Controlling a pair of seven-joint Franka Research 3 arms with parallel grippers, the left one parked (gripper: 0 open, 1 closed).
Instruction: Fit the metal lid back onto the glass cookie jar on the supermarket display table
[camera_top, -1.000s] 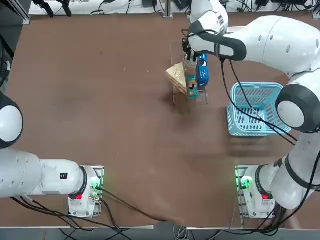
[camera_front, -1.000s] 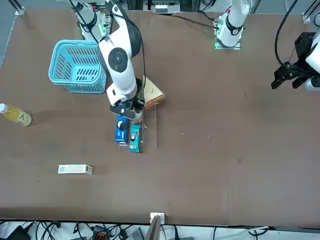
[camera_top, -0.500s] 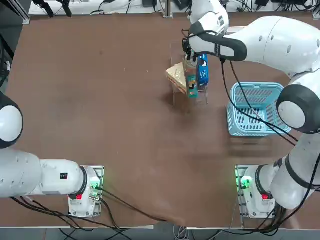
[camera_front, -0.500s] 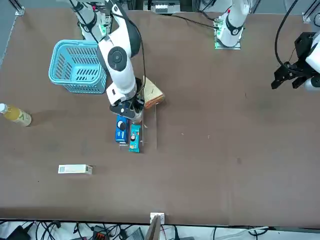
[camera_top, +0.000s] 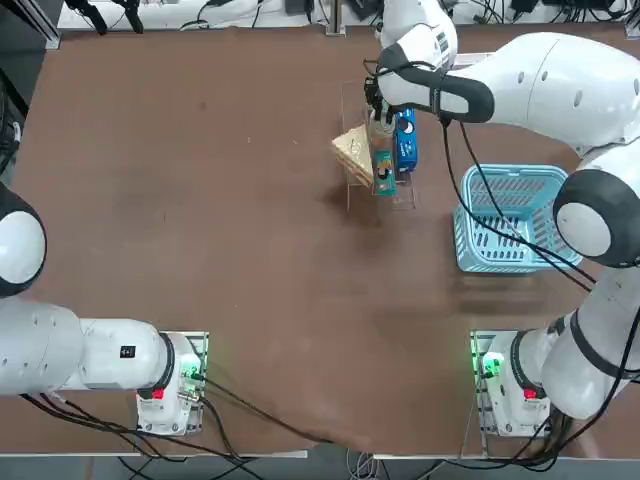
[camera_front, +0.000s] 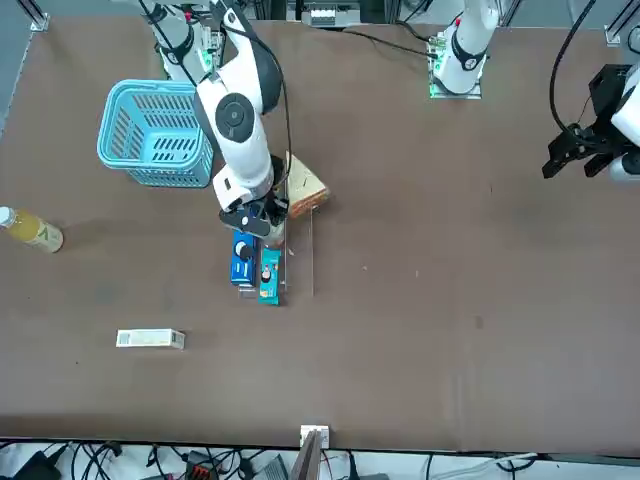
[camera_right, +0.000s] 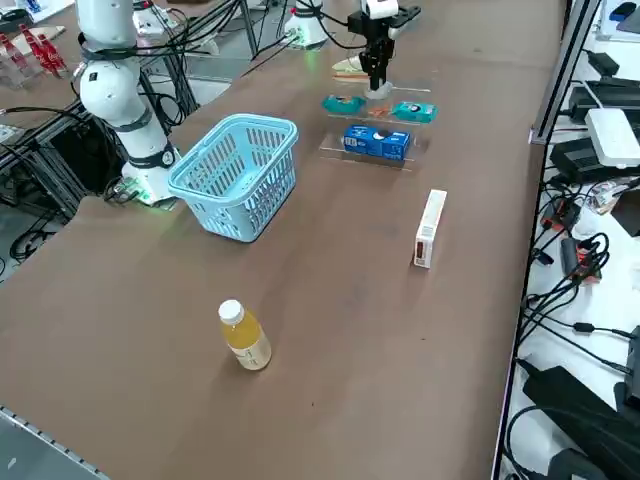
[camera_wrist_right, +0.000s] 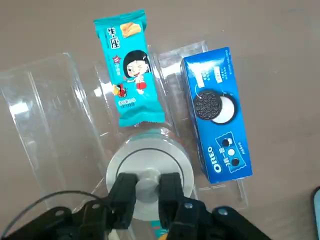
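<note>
Glass cookie jar (camera_wrist_right: 150, 150): mostly hidden beneath lid.
Metal lid (camera_wrist_right: 172, 162): round, silvery.
Right gripper (camera_wrist_right: 148, 189): clamped on lid's centre knob.

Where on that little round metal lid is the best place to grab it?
By the small raised knob at the centre of the round silvery metal lid, coming straight down from above: the lid lies flat, and the right end effector is shut on that knob.
</note>
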